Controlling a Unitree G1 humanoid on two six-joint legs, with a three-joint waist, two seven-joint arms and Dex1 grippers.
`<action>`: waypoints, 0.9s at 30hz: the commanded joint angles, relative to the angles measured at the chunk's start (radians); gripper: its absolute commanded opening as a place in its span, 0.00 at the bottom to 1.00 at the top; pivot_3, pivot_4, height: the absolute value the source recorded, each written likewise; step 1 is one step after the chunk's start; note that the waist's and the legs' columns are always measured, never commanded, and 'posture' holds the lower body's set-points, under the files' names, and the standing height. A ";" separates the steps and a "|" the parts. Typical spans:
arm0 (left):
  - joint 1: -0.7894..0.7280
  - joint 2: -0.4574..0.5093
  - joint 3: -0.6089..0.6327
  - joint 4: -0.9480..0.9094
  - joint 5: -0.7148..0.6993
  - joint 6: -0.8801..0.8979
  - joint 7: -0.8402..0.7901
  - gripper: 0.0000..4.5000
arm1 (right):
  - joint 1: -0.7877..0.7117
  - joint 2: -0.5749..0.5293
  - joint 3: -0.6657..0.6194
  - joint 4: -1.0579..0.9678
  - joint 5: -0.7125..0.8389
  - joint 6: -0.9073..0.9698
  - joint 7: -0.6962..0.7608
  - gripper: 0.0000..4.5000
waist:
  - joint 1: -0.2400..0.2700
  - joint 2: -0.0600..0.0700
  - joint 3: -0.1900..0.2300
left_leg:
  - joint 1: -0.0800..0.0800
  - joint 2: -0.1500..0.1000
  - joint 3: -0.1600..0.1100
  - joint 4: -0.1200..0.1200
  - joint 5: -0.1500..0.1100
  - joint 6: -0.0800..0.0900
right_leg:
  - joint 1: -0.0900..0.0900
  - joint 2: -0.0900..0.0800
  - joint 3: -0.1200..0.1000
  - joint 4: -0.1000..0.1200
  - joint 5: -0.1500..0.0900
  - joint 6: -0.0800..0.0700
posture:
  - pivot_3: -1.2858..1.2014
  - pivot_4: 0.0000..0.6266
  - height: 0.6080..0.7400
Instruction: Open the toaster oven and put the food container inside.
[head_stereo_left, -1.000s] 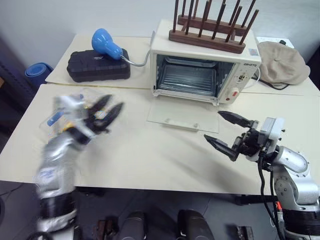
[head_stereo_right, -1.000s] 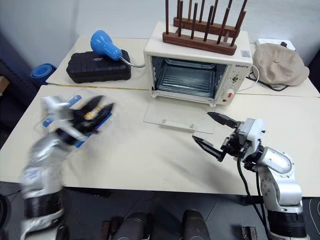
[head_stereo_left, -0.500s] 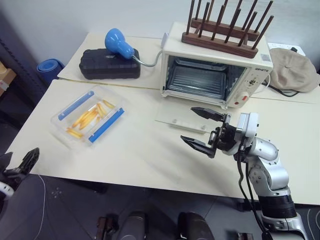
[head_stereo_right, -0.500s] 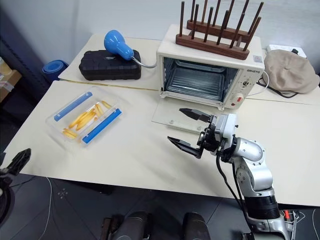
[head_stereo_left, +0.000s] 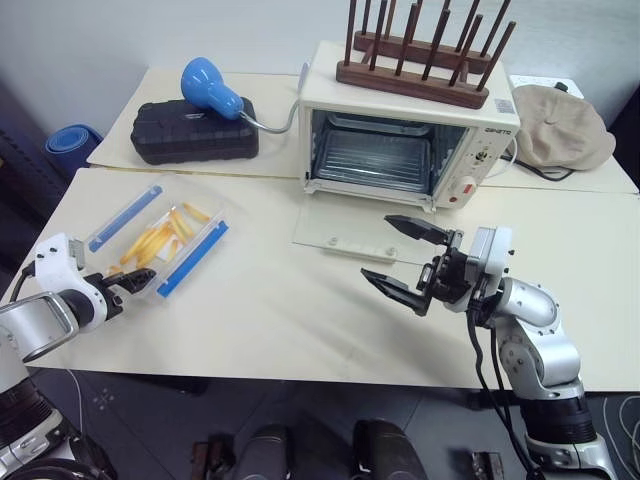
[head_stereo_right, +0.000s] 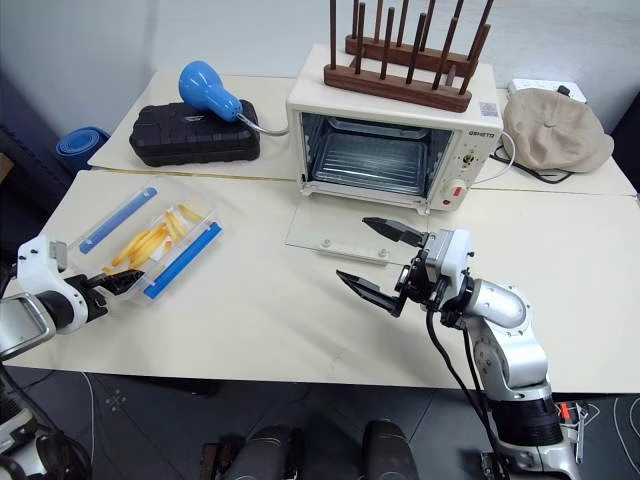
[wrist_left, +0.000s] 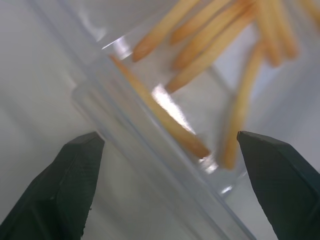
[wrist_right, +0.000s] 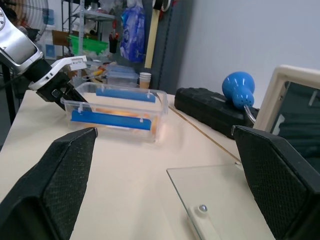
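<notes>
Your left end effector (head_stereo_left: 125, 287) is sitting at the near corner of the food container (head_stereo_left: 155, 238) on the counter (head_stereo_left: 280, 310), fingers apart. Your right end effector (head_stereo_left: 408, 262) is hovering wide apart before the toaster oven (head_stereo_left: 405, 130), whose glass door (head_stereo_left: 345, 232) is lying flat.

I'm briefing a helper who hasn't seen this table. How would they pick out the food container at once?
Start at the cream toaster oven with its door open. On the table to its left lies the food container, unlike the black case behind it: clear, shallow, with blue side clips and yellow sticks inside.
</notes>
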 joint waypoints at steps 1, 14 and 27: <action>-0.059 -0.012 0.005 0.044 0.077 -0.054 0.010 0.73 | 0.024 -0.005 -0.027 -0.040 -0.023 -0.055 -0.024 1.00 | 0.006 0.000 0.000 | 0.000 0.000 0.000 0.000 0.000 0.000 | 0.000 0.000 0.000 0.000 0.000 0.000 | 0.52 0.24 1.00; -0.304 0.105 -0.172 0.180 0.158 -0.062 -0.169 0.02 | 0.186 -0.069 -0.147 -0.037 -0.056 -0.144 -0.064 1.00 | 0.013 -0.001 0.000 | 0.000 0.000 0.001 0.000 0.000 0.000 | 0.000 0.000 0.000 0.000 0.000 0.000 | 0.52 0.24 1.00; -0.689 -0.158 -0.559 0.313 0.215 -0.082 -0.314 0.01 | 0.415 -0.070 -0.253 -0.153 -0.063 -0.147 -0.170 1.00 | 0.037 -0.001 0.000 | -0.001 -0.002 0.002 0.001 0.000 0.000 | 0.000 0.000 0.001 -0.001 0.000 0.000 | 0.52 0.24 1.00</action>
